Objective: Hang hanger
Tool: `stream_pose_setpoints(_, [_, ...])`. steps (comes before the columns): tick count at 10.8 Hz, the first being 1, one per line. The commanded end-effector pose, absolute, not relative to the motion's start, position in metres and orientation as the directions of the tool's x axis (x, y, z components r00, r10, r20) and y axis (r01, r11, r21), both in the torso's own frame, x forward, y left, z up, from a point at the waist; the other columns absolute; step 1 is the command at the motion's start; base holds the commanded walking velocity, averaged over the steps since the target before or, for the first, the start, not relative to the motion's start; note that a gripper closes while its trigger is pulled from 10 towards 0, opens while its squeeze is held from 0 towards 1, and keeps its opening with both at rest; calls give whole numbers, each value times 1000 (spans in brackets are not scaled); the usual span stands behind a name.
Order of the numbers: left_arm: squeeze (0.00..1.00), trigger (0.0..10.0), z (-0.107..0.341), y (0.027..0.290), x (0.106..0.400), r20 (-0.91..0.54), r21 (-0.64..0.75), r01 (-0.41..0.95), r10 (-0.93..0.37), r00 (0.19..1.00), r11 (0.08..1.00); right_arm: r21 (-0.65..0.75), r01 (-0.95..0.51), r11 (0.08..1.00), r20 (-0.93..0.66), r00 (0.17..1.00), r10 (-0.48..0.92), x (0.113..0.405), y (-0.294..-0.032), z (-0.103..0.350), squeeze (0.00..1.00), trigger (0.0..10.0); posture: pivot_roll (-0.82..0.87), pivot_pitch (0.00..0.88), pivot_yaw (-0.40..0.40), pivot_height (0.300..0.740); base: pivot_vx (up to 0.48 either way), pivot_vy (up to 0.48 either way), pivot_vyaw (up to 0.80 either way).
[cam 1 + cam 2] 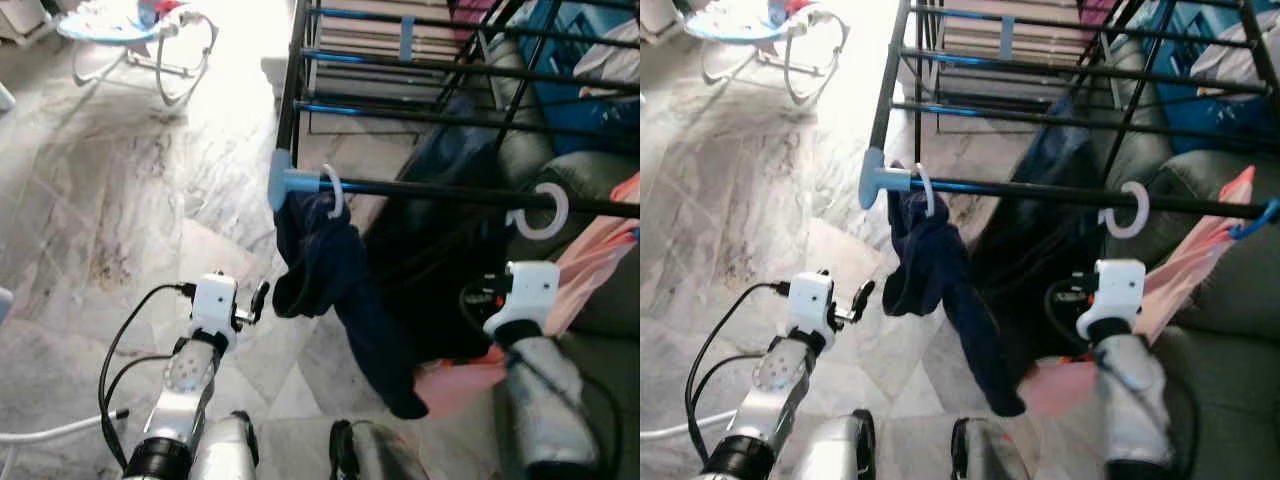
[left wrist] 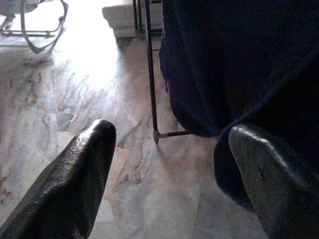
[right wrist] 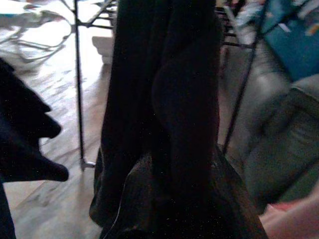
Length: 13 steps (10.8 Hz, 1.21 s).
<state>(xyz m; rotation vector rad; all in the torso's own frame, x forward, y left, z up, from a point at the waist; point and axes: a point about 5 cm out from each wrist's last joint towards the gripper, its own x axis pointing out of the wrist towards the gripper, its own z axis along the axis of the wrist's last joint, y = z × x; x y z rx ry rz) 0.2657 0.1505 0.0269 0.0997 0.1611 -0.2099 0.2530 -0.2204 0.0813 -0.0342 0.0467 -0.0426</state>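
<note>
At the drying rack's front rail (image 1: 430, 190), 2 white hanger hooks are seen: one (image 1: 334, 190) by the rail's blue end cap carries a dark navy garment (image 1: 330, 270), soft and light; the other (image 1: 541, 212) is further along, not hung on the rail. The left pincer (image 2: 164, 169) is held wide open, empty, below the rail. Whether the right pincer (image 3: 179, 209) grips anything cannot be told. A hold at the stiff hook's neck is judged best.

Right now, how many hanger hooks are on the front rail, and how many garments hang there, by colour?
White plastic hanger hooks on the black front rail: 1
Navy garments: 1
Black garments: 0
Pink garments: 1
Total: 3
</note>
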Motion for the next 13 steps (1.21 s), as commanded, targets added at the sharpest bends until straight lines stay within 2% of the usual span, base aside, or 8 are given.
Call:
stream_pose_setpoints(1, [0, 10000, 21, 151, 261, -202, 81, 216, -197, 959, 973, -73, 130, 989, -1, 991, -130, 248, -224, 87, 0, 0, -18, 127, -74, 740, 0, 0, 0])
stream_pose_setpoints(3, [0, 10000, 21, 150, 258, -188, 68, 201, -185, 965, 977, -78, 151, 985, -125, 979, -160, 243, -224, 55, 0, 0, -3, 113, -88, 740, 0, 0, 0])
stream_pose_setpoints(5, [0, 10000, 20, 148, 255, -178, 63, 199, -185, 967, 978, -100, 202, 974, -188, 958, -218, 243, -233, 41, 0, 4510, 20, 97, -102, 740, 0, 0, 0])
stream_pose_setpoints(6, [0, 10000, 20, 149, 254, -179, 63, 197, -183, 967, 978, -119, 211, 970, -210, 950, -232, 239, -235, 36, 0, 4471, 24, 92, -103, 740, 0, 0, 0])
stream_pose_setpoints(7, [0, 10000, 20, 149, 254, -181, 63, 195, -181, 967, 979, -123, 212, 969, -253, 938, -237, 234, -235, 28, 0, 10000, 24, 92, -103, 740, -259, 0, 0])
stream_pose_setpoints(8, [0, 10000, 20, 149, 255, -185, 66, 207, -192, 964, 976, -104, 197, 975, -296, 930, -219, 232, -232, 19, 0, 10000, 15, 83, -95, 740, -379, 0, 0])
stream_pose_setpoints(13, [0, 10000, 30, 152, 262, -156, 107, 214, -196, 968, 971, -16, 218, 976, -235, 948, -215, 257, -229, 32, 0, 10000, 15, 135, -77, 740, -370, 0, 0])
